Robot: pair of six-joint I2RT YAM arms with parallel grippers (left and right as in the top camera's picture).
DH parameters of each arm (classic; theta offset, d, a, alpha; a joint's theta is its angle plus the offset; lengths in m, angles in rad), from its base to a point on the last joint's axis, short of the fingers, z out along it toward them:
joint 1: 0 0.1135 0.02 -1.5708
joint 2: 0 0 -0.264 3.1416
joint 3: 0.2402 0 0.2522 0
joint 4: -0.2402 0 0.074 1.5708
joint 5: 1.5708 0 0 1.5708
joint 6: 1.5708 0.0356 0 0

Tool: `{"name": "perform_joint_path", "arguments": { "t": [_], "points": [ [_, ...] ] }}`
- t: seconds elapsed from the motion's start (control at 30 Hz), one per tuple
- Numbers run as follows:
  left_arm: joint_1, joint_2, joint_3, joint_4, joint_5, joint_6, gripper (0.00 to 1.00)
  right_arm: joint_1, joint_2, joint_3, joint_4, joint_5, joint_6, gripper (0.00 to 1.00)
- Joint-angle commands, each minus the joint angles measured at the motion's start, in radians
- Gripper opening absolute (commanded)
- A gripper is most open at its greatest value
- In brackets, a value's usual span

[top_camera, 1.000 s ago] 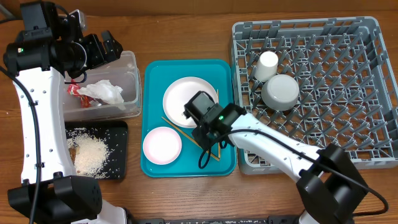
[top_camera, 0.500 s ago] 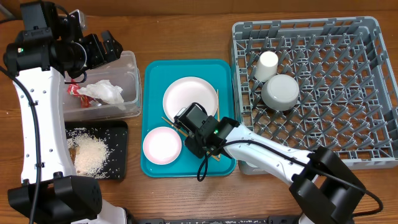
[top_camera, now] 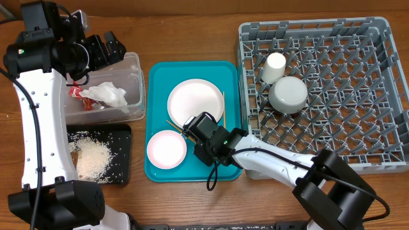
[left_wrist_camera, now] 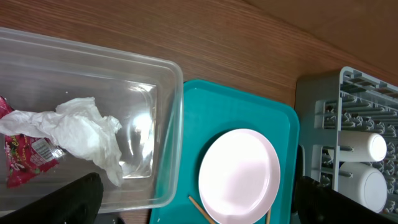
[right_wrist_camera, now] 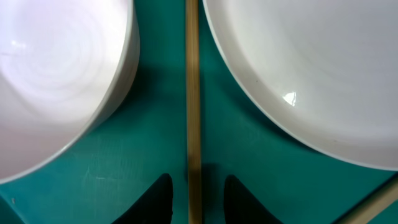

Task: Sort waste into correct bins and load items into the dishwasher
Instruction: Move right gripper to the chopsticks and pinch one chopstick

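Observation:
My right gripper [top_camera: 193, 135] [right_wrist_camera: 194, 202] is low over the teal tray, open, its fingers straddling a wooden chopstick [right_wrist_camera: 193, 93] [top_camera: 176, 128] between the small pink-white bowl [top_camera: 166, 149] [right_wrist_camera: 56, 74] and the pale pink plate [top_camera: 195, 99] [right_wrist_camera: 311, 68]. My left gripper [top_camera: 107, 51] [left_wrist_camera: 199, 208] is wide open and empty above the clear tub [top_camera: 135, 83] [left_wrist_camera: 168, 124], which holds the white tissue [top_camera: 105, 94] [left_wrist_camera: 81, 130] and red wrapper [top_camera: 75, 92] [left_wrist_camera: 22, 155]. The white cup [top_camera: 275, 66] and greyish bowl [top_camera: 288, 94] sit in the grey rack [top_camera: 358, 96].
The black tray [top_camera: 124, 153] at the front left holds rice and brown bits [top_camera: 92, 156]. The teal tray [top_camera: 160, 76] lies between the bins and the rack. A second chopstick [top_camera: 223, 108] lies along the plate's right edge.
My right gripper has moved left and down onto the tray, settling around the chopstick. The left arm has not moved.

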Motion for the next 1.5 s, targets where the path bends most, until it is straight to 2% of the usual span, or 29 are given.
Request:
{"name": "perform_joint_path", "arguments": {
  "t": [0.0, 0.4, 0.43, 0.53, 0.83, 1.13, 1.47],
  "points": [
    [0.0, 0.002, 0.018, 0.004, -0.006, -0.021, 1.0, -0.001, 0.017, -0.017, 0.014, 0.006, -0.008, 0.3],
    [0.0, 0.002, 0.018, 0.004, -0.006, -0.021, 1.0, -0.001, 0.071, -0.017, 0.01, 0.007, -0.031, 0.27],
    [0.0, 0.002, 0.018, 0.004, -0.006, -0.021, 1.0, -0.001, 0.071, -0.017, 0.009, 0.006, -0.03, 0.26],
    [0.0, 0.002, 0.018, 0.004, -0.006, -0.021, 1.0, -0.001, 0.071, -0.011, 0.008, 0.006, -0.03, 0.04],
    [0.0, 0.002, 0.018, 0.004, -0.006, -0.021, 1.0, -0.001, 0.07, 0.049, -0.038, 0.005, -0.029, 0.04],
    [0.0, 0.002, 0.018, 0.004, -0.006, -0.021, 1.0, -0.001, 0.07, 0.215, -0.168, -0.067, 0.006, 0.04],
    [0.0, 0.002, 0.018, 0.004, -0.006, -0.021, 1.0, -0.04, 0.07, 0.356, -0.251, -0.061, 0.069, 0.04]
  ]
}}
